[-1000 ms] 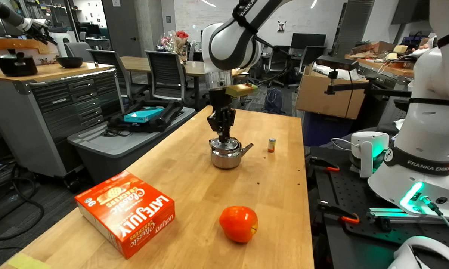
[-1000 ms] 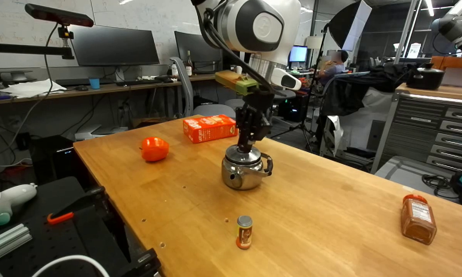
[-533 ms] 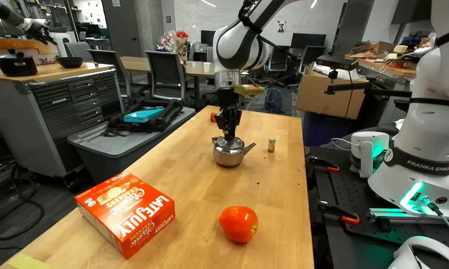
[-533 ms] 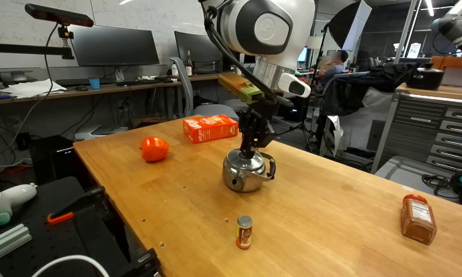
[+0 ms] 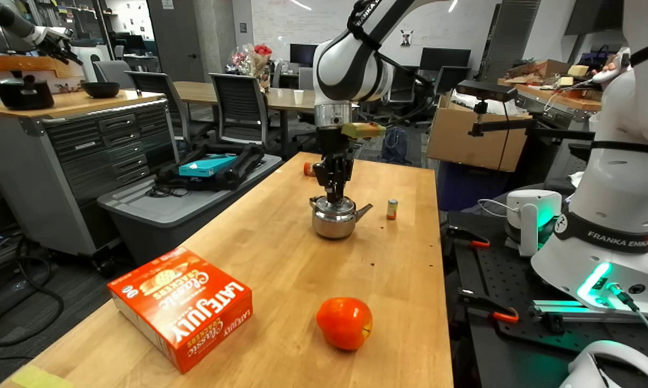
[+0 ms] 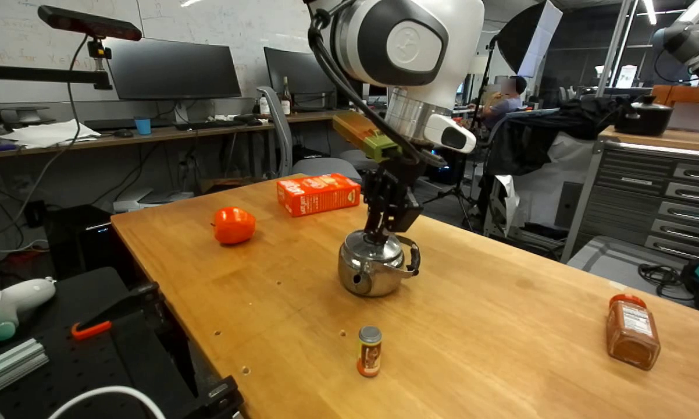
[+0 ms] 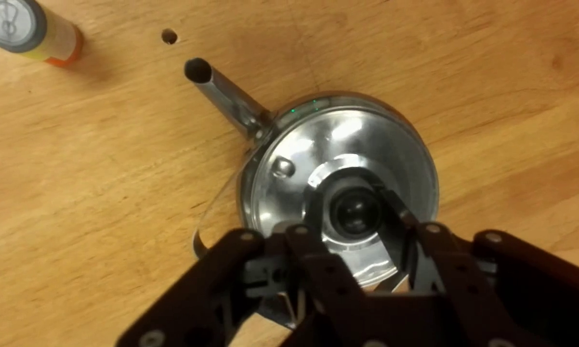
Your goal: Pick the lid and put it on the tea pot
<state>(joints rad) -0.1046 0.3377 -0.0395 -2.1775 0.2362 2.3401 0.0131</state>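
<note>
Tabletop [image 7: 111, 183], lid [image 7: 325, 144] partly behind gripper [image 7: 353, 207].

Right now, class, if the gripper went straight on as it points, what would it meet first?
Probably the lid on the tea pot: the fingers flank the lid's dark knob; depth below them is unclear.

In an exterior view I look from above one end along the table [image 5: 399, 269], toward its far short edge [image 5: 394, 167]. In an exterior view I face diagonally across from the robot-side edge [image 6: 190, 314] to the opposite long edge [image 6: 550, 269]. Both share the tea pot [image 5: 333, 225]; my wrist view looks steeply down at it, close.
</note>
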